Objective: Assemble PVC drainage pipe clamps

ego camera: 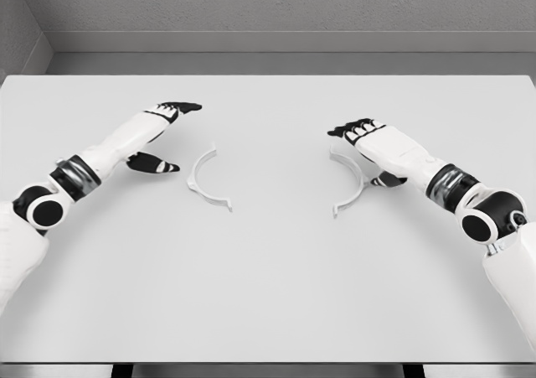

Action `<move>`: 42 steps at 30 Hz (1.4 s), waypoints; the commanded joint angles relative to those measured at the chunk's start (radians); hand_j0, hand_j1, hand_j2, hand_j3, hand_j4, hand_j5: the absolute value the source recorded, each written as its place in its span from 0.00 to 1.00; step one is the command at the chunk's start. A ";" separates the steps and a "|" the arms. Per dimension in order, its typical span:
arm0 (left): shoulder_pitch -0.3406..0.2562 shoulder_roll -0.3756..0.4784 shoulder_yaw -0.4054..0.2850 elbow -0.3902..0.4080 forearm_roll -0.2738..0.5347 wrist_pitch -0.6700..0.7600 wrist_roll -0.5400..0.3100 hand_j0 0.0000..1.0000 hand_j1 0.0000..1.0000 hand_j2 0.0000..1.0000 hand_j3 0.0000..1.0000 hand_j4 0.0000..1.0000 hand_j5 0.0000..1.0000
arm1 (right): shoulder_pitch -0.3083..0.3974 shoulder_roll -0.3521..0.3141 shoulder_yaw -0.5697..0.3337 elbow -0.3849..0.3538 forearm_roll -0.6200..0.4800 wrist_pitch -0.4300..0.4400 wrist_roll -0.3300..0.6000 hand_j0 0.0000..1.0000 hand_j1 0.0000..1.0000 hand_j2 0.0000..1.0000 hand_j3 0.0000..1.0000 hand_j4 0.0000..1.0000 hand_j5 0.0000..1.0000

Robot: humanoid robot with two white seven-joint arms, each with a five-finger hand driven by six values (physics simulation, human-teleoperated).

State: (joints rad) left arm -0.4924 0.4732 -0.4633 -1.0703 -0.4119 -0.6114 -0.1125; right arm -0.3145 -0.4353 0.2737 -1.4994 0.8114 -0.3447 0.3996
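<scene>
Hands flank 2 white half-ring clamp pieces on a pale grey bench (pixel 268 311). The left clamp half (pixel 205 180) lies at centre-left of the frame, bowing toward the left; the right clamp half (pixel 352 181) lies at centre-right, bowing toward the right, so their open mouths face each other with bare bench between them. The left hand (pixel 159 135), at upper left, has its fingers (pixel 180 108) stretched out and its thumb splayed below, gripping nothing and sitting just beside its piece. The right hand (pixel 373 147), right of centre, has its fingers (pixel 350 130) extended and loose over the upper end of its piece; whether they touch it cannot be told.

Both halves look thin, light and rigid, with small outward tabs at each end. They would likely skid on the smooth surface if nudged, so a pinch across the arc's middle, thumb inside and fingers outside, seems the safest hold, leaving the tabs free to meet. Room is generous: the middle and lower parts of the frame are open, and the bench edges at top, bottom and sides lie well apart from both pieces.
</scene>
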 commanded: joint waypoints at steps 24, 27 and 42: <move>0.003 -0.053 -0.009 -0.004 -0.015 0.001 0.001 1.00 1.00 1.00 1.00 1.00 1.00 | -0.032 0.044 0.052 0.005 0.015 0.030 0.001 1.00 1.00 1.00 1.00 1.00 1.00; 0.005 -0.062 -0.009 -0.005 -0.016 0.001 0.001 1.00 1.00 1.00 1.00 1.00 1.00 | -0.032 0.052 0.053 0.005 0.015 0.030 0.001 1.00 1.00 1.00 1.00 1.00 1.00; 0.014 -0.097 -0.009 -0.014 -0.016 0.001 0.001 1.00 1.00 1.00 1.00 1.00 1.00 | -0.043 0.086 0.093 -0.004 0.017 0.058 0.002 1.00 1.00 1.00 1.00 1.00 1.00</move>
State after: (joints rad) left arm -0.4786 0.3814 -0.4732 -1.0834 -0.4347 -0.6113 -0.1124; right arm -0.3620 -0.3552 0.3604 -1.5020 0.8319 -0.2949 0.4022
